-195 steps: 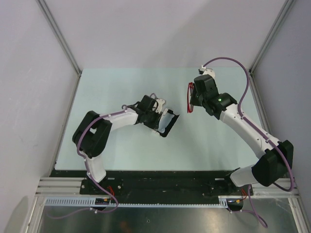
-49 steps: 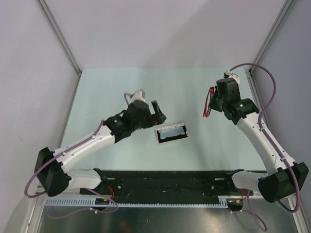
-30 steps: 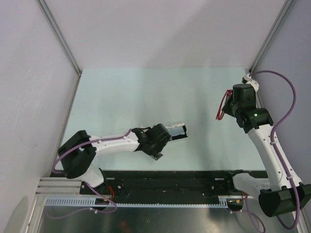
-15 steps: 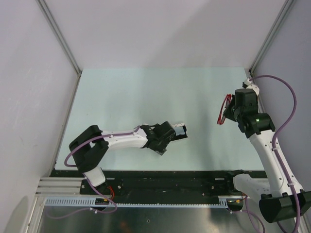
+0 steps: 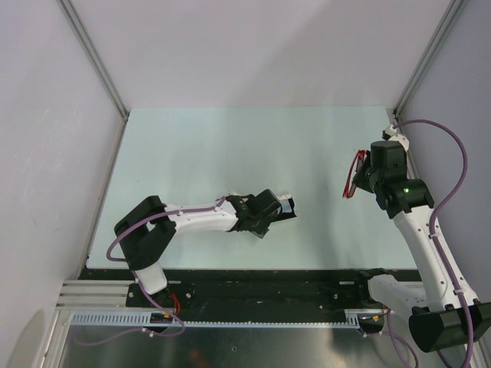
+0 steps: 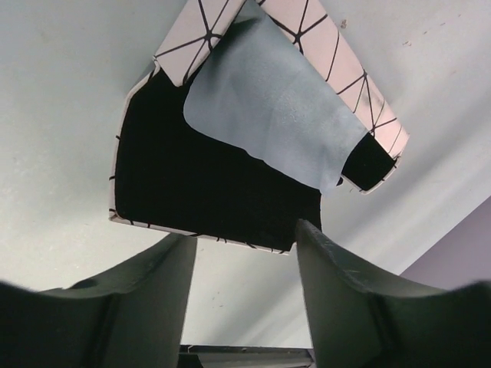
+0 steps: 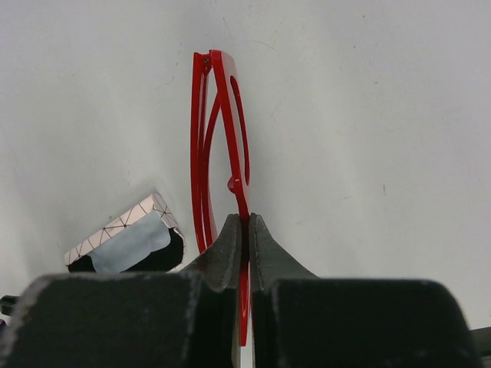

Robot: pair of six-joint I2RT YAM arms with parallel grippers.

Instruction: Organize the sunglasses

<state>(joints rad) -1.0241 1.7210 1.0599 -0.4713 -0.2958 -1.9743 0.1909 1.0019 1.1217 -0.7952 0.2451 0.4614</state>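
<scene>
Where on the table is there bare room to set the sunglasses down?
Bare: the far half of the table, and the strip between the open case and the sunglasses in the right gripper. Crowded: the near left, around the left gripper and case.

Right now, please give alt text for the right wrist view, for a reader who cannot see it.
The shut right gripper pinches folded sunglasses with a thin bright-red plastic frame over a pale table. At lower left lies an open white oblong patterned case holding a light-blue cloth.
</scene>
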